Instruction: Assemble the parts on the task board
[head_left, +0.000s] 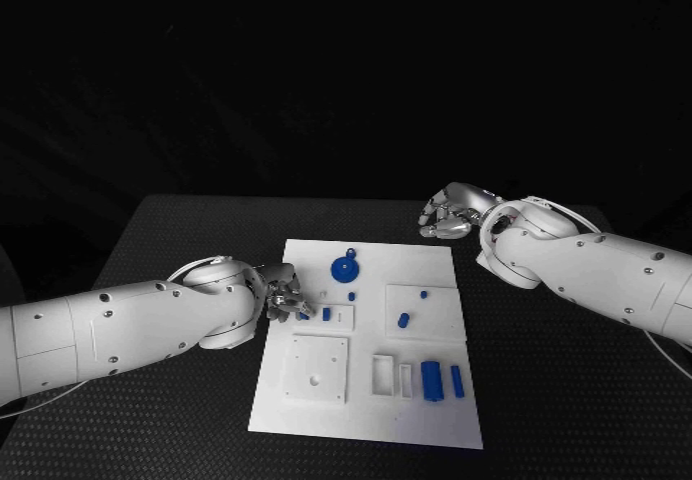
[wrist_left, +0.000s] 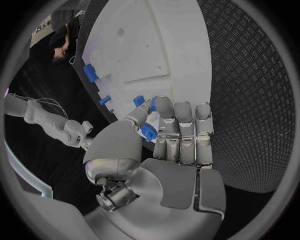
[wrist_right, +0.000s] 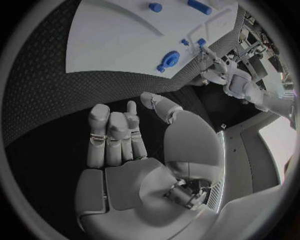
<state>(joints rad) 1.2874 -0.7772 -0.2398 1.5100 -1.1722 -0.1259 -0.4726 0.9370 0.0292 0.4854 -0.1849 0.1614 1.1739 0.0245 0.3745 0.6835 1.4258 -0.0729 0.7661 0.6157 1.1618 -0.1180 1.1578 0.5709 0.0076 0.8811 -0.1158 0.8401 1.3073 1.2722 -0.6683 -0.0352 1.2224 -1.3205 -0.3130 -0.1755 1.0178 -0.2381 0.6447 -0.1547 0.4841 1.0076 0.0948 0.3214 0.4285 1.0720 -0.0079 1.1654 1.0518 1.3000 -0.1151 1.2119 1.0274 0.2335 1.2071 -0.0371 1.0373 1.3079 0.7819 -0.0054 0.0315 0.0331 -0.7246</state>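
We see our left silver hand (head_left: 284, 297) pinching a small blue part (wrist_left: 148, 131) at the white rectangular task board's (head_left: 433, 420) left edge, while our right silver hand (head_left: 451, 213) hangs empty, fingers loosely curled, beyond its far corner

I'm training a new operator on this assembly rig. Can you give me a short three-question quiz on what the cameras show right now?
1. True or false: the right robot hand is holding a blue part.
2. Which robot hand is at the task board? A) left B) right C) neither
3. Fill in: the left robot hand pinches a small ___ part.

Key:
1. False. It hangs over the black table past the board's far corner, fingers curled in with nothing in them.
2. A. It is at the board's left edge.
3. Blue.
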